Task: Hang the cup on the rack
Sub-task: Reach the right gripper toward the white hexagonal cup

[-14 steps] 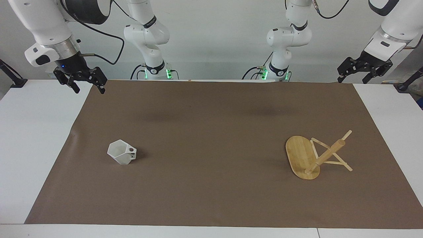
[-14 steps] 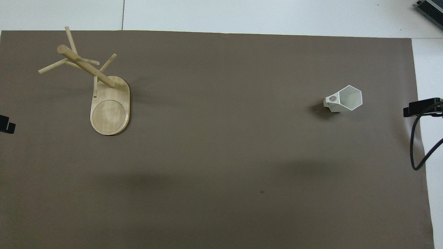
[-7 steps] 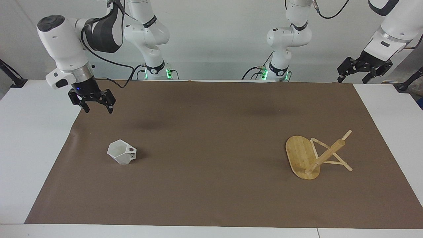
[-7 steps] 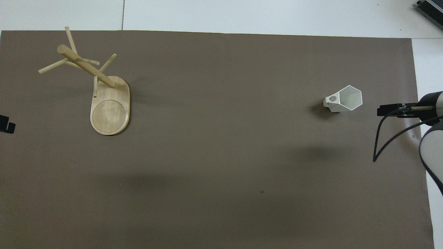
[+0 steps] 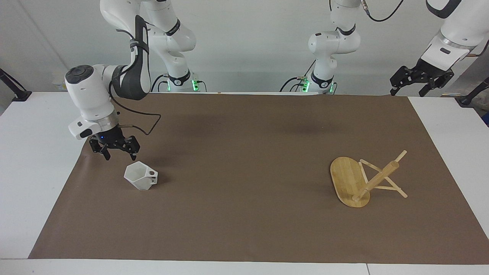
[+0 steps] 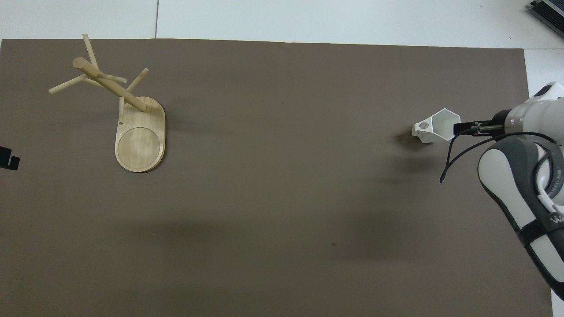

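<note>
**Trainee:** Progress so far?

**Operator:** Nothing is hung yet. The cup (image 5: 140, 175) stands on the brown mat (image 5: 244, 126) toward the right arm's end of the table, mouth up, handle pointing toward the rack (image 5: 366, 179). The rack stands well apart from it, toward the left arm's end, its pegs bare. Grasping, carrying and hanging are all left, as I judge it.

**Trainee:** And the hands?

**Operator:** My right gripper (image 5: 118, 153) hangs just beside the cup's rim, fingers spread wide, holding nothing. The left gripper (image 5: 412, 86) waits over the table's edge, fingers apart.

**Trainee:** What differs from half a second ago?

**Operator:** The right gripper has dropped and closed in on the cup; cup, rack and left arm are unchanged.
</note>
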